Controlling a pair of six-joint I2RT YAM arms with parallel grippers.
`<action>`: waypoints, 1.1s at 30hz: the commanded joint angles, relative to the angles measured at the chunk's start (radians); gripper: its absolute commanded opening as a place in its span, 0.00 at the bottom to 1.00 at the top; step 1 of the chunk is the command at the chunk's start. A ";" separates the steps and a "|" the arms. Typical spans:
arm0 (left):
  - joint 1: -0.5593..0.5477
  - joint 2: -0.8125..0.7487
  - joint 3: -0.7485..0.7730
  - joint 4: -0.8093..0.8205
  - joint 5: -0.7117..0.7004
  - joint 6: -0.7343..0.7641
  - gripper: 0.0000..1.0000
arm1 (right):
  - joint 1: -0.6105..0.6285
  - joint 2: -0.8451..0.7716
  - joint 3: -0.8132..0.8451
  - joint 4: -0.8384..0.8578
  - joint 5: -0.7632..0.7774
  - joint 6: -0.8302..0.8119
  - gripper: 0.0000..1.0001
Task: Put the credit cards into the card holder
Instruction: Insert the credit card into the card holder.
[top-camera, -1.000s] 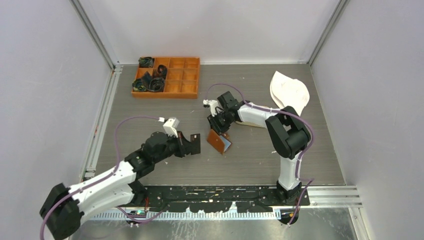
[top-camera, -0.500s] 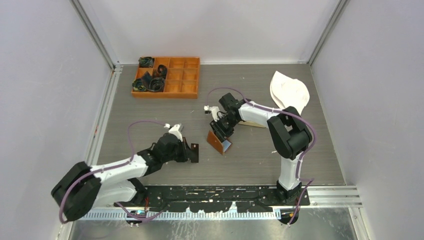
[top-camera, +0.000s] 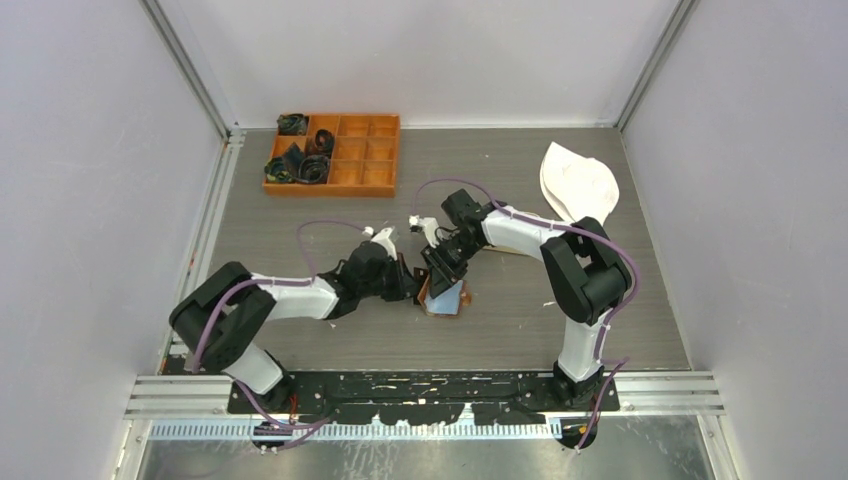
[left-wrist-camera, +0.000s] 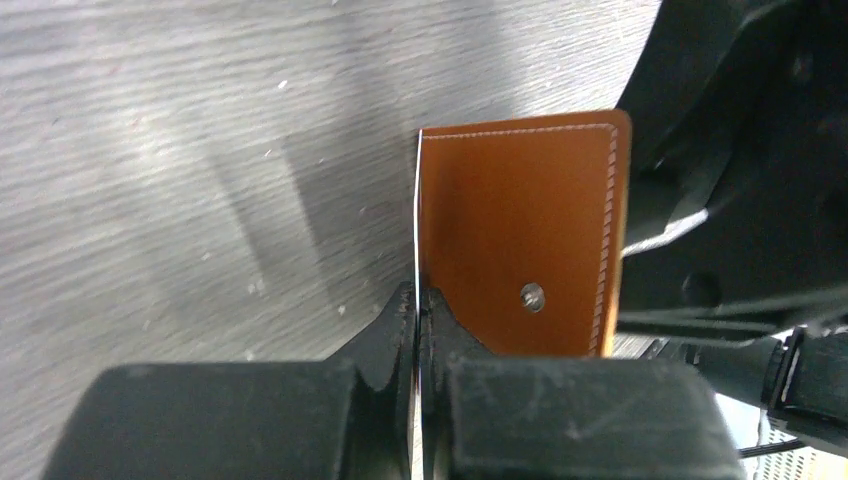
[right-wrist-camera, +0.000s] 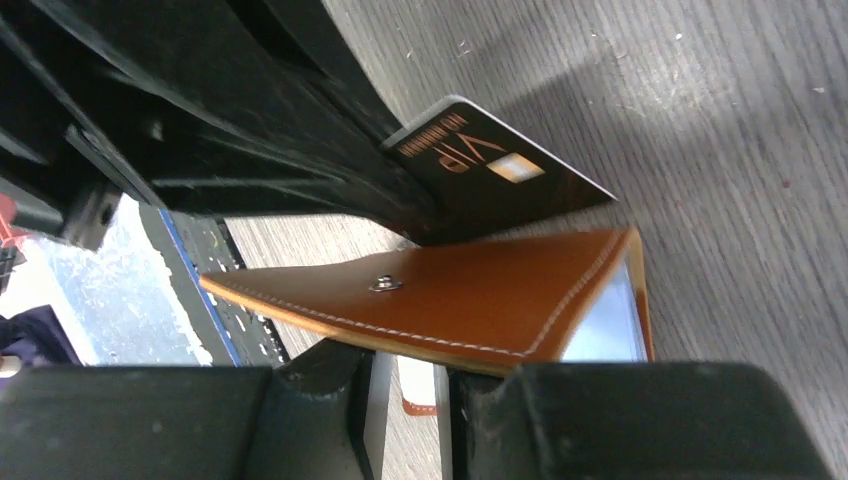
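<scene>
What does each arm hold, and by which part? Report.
Left fingers: the black card, by its near edge. Right fingers: the brown wallet, by one flap's edge.

- card holder (right-wrist-camera: 470, 295), between the right claw's (right-wrist-camera: 410, 365) fingers: tan-orange leather, pale stitching along the edge, small silver stud.
- credit card (right-wrist-camera: 500, 175), just beyond it in the left claw (left-wrist-camera: 418, 300): black, with gold "VIP" lettering and a gold square chip.
- both claws: black.
- table (left-wrist-camera: 200, 150) beneath them: grey wood grain.
- compartment box (top-camera: 365, 160), well apart from both claws: orange.

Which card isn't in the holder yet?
The black VIP card, pinched in the left gripper; the grey-blue card already sits inside the card holder.
</scene>
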 joint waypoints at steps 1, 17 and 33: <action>0.022 0.068 0.086 0.089 0.049 0.011 0.00 | 0.009 -0.061 -0.012 0.049 -0.019 0.014 0.26; 0.105 -0.303 0.009 -0.338 -0.068 0.179 0.00 | -0.014 -0.015 -0.042 0.238 0.211 0.255 0.26; 0.101 -0.555 -0.019 -0.247 0.259 0.143 0.00 | -0.014 0.068 0.033 0.169 0.269 0.267 0.29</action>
